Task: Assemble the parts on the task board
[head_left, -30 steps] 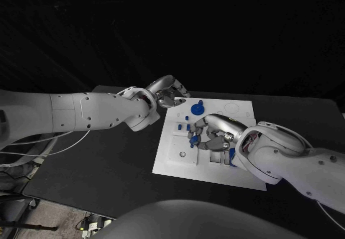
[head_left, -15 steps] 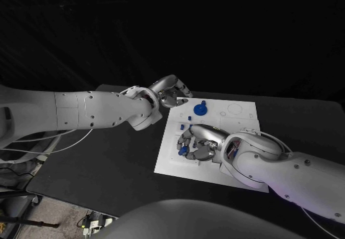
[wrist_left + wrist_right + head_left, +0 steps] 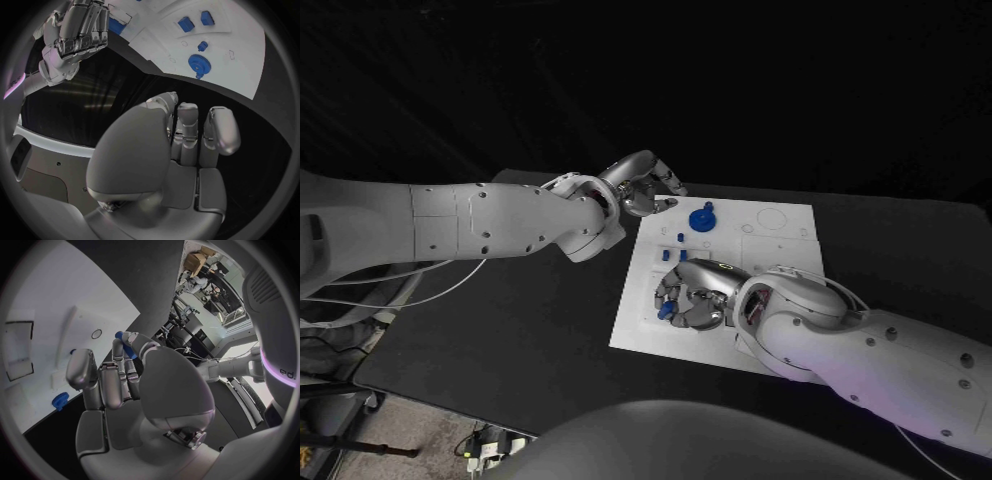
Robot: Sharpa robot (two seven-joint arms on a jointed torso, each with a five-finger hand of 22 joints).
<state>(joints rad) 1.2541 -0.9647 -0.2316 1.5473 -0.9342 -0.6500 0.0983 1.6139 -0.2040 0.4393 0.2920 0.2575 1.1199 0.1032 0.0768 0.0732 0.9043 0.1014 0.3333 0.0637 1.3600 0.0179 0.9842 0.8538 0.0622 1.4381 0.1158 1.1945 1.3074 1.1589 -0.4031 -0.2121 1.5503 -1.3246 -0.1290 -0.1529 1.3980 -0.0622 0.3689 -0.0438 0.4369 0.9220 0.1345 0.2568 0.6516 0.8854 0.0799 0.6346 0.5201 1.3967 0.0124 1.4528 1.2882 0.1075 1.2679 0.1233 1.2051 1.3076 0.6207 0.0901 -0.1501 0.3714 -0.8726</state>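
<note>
Black tabletop [image 3: 516, 330]: carries my white task board [image 3: 639, 330].
Right robot hand [image 3: 692, 297]: over the board's near-left part, hiding it, pinching a small blue part [image 3: 666, 311].
Left robot hand [image 3: 643, 184]: curled in on nothing, beyond the board's far-left corner.
Blue gear [image 3: 701, 217]: on the board's far side.
Writing: none legible.

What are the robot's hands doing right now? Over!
Right hand holds a blue part over the task board. Left hand curled, holding nothing, beside the board. Blue gear untouched.

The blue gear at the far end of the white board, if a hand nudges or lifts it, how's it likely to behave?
The blue gear looks small, so it is probably light and stiff. It seems to lie flat on the task board, so it should slide rather than tip. Its toothed rim may give fingers some purchase.
</note>
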